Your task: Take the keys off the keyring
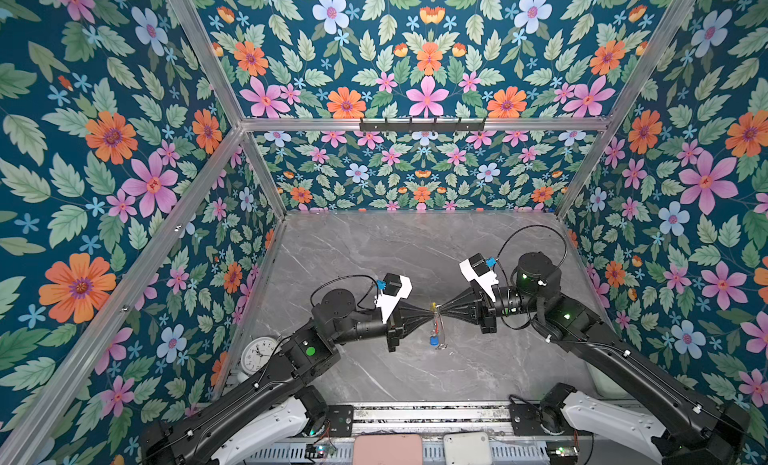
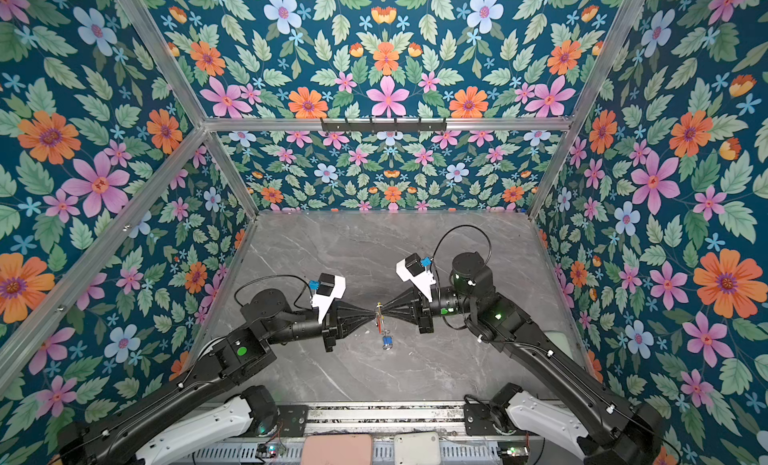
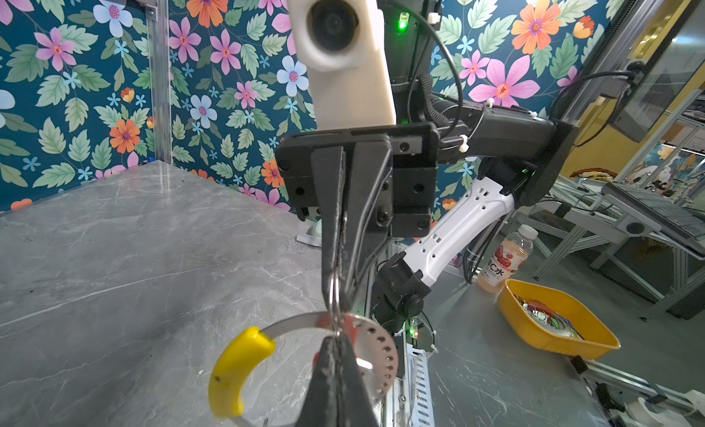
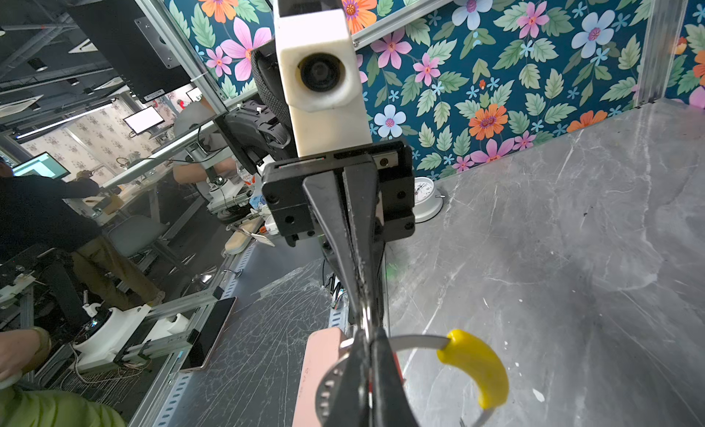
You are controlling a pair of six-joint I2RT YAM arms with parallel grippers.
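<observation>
1. Above the middle of the grey marble table point(image 1: 374, 255), the left gripper point(image 1: 430, 309) and right gripper point(image 1: 440, 308) meet tip to tip. Each has its jaws pressed together on the keyring point(image 1: 439, 328), which is lifted clear of the surface, probably so that the keys hang free.
2. In both top views the keyring hangs edge-on below the tips. The left wrist view shows its grey band point(image 3: 290, 324) and yellow segment point(image 3: 238, 371) just beside the closed fingers.
3. A small silver loop point(image 3: 335, 297) sits right where the two tips meet. I cannot tell which gripper pinches the band and which the loop.
4. The blue-tagged key point(image 2: 387, 342) dangles lowest and the red-tagged key point(image 2: 379, 323) sits above it, close against the ring. Neither looks detached yet.
5. The opposed grip seems meant to brace the ring on one side while the other side works a loop along and off. Since both pinch almost the same spot, a slip could drop the whole set.
</observation>
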